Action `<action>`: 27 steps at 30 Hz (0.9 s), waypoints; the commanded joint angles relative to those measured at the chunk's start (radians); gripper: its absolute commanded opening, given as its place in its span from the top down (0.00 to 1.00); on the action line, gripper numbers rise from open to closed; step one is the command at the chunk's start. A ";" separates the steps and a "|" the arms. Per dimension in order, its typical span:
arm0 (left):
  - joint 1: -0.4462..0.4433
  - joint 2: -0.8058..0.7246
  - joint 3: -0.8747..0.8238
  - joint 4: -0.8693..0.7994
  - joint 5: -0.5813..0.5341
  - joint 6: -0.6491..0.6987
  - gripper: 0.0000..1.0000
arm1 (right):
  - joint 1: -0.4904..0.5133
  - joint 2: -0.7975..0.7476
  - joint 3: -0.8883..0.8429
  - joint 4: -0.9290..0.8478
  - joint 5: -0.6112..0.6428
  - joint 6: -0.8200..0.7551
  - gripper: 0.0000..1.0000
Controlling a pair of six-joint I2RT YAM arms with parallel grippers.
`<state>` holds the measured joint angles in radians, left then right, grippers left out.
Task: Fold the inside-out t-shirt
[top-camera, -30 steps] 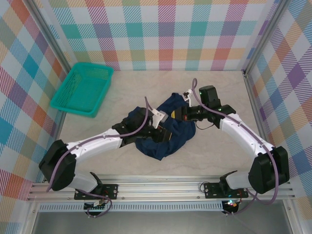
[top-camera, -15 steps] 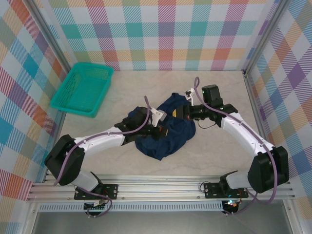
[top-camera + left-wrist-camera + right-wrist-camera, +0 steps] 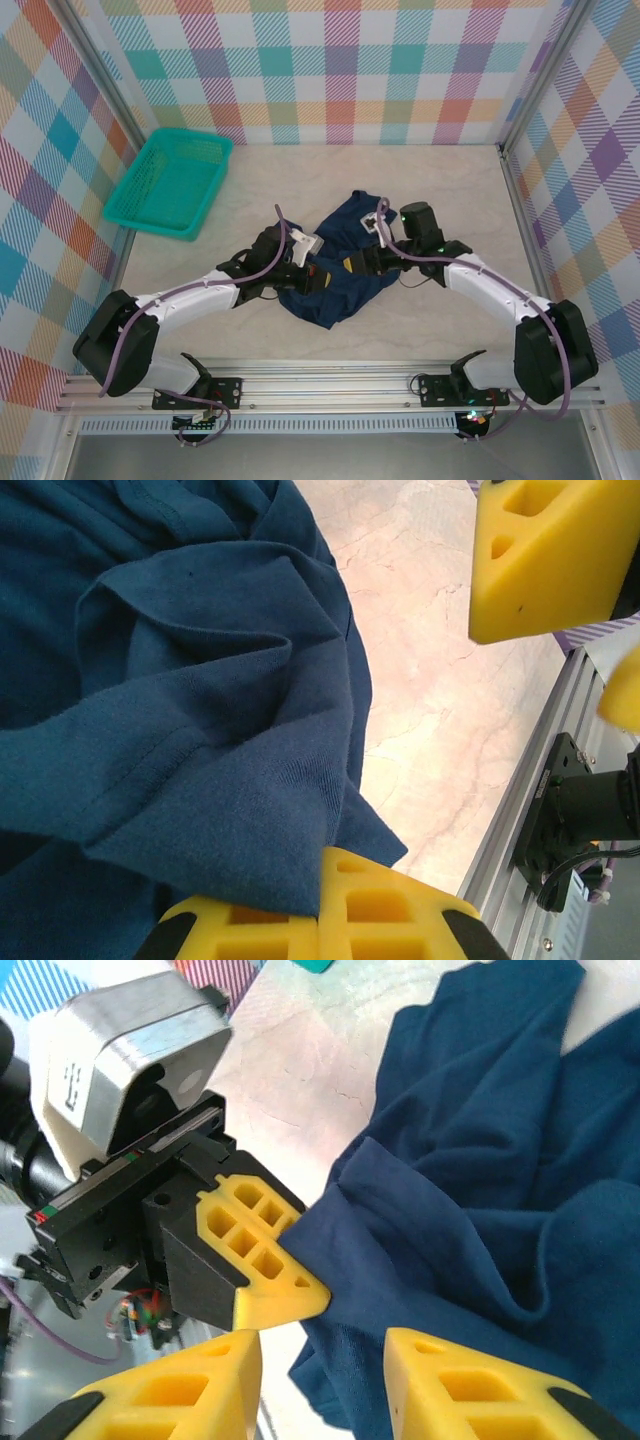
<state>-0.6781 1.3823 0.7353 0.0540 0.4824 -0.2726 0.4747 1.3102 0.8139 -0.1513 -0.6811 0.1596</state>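
You have the inside-out t-shirt [image 3: 340,298] bunched in a rumpled heap near the middle of the table [image 3: 450,180]; the teal mesh basket [image 3: 172,180] sits well apart from it at about ten o'clock, against the left wall. Your left gripper [image 3: 322,276] is at the heap's nine o'clock side; its yellow pads [image 3: 400,920] are pressed together on a fold of the navy cloth (in the left wrist view the fold tucks straight into the seam between them). Your right gripper [image 3: 322,1380] is on the three o'clock side and hovers just beside the left one over the cloth; its jaws stand spread, with a clear gap between the two fingers and nothing pinched; dark cloth shows in the gap below them.
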 commanded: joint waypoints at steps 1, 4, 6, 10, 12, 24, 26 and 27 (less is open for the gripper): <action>0.008 -0.018 -0.012 -0.012 0.016 0.031 1.00 | 0.029 0.028 0.048 0.044 0.102 -0.112 0.61; 0.009 -0.010 -0.026 -0.020 -0.024 0.039 1.00 | 0.043 0.109 0.104 -0.001 0.202 -0.096 0.61; 0.008 -0.001 -0.037 -0.029 -0.041 0.037 1.00 | 0.049 0.153 0.113 -0.046 0.246 -0.076 0.64; 0.007 0.007 -0.086 -0.044 -0.060 0.026 0.88 | 0.077 0.167 0.032 -0.065 0.253 0.002 0.70; 0.007 0.001 -0.107 -0.051 -0.059 0.010 0.79 | 0.107 0.164 -0.006 -0.071 0.267 0.026 0.73; 0.087 -0.089 -0.081 -0.068 -0.182 -0.202 0.54 | 0.168 0.088 -0.089 -0.089 0.333 0.027 0.96; 0.108 -0.065 -0.059 -0.061 -0.160 -0.225 0.53 | 0.171 0.035 -0.098 -0.019 0.312 0.012 0.95; 0.107 -0.058 -0.047 -0.066 -0.155 -0.221 0.52 | 0.171 0.019 -0.100 0.019 0.307 0.012 0.94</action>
<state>-0.5865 1.3079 0.6411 -0.0242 0.3290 -0.4305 0.6365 1.4033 0.7200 -0.2199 -0.3588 0.2039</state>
